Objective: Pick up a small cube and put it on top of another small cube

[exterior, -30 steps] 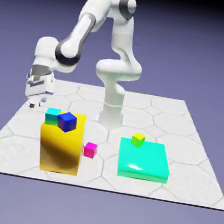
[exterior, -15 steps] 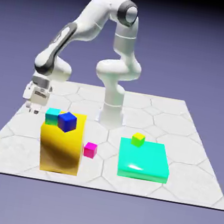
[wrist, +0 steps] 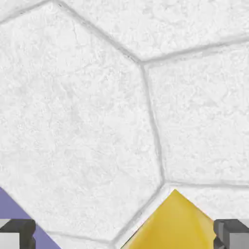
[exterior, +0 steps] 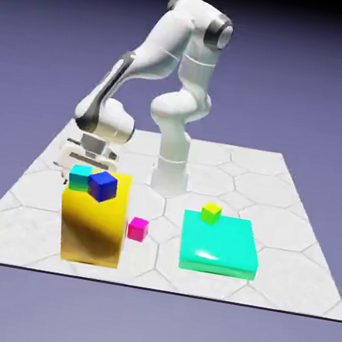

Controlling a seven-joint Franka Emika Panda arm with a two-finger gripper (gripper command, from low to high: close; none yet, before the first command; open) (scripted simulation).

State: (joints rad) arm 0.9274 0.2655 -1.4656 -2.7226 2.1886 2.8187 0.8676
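Observation:
The small magenta cube [exterior: 138, 229] lies on the table just right of the large yellow block [exterior: 93, 220] in the exterior view. The lime-yellow small cube [exterior: 212, 212] sits at the back edge of a flat teal block [exterior: 219, 246]. My gripper [exterior: 76, 161] hangs open and empty behind the yellow block's top, well away from both small cubes. In the hand view the gripper [wrist: 124, 236] looks down on white table tiles; grey fingertips [wrist: 17, 233] stand far apart, with a corner of the yellow block [wrist: 175, 223] showing between them. Neither small cube appears there.
On top of the yellow block stand a teal small cube [exterior: 80, 177] and a dark blue cube [exterior: 102, 186], close below my hand. The robot base [exterior: 170, 176] rises at the table's far middle.
The arm has swung toward the exterior view's right, carrying the hand from the table's left edge to just behind the yellow block. The jaws stayed open; no cube moved.

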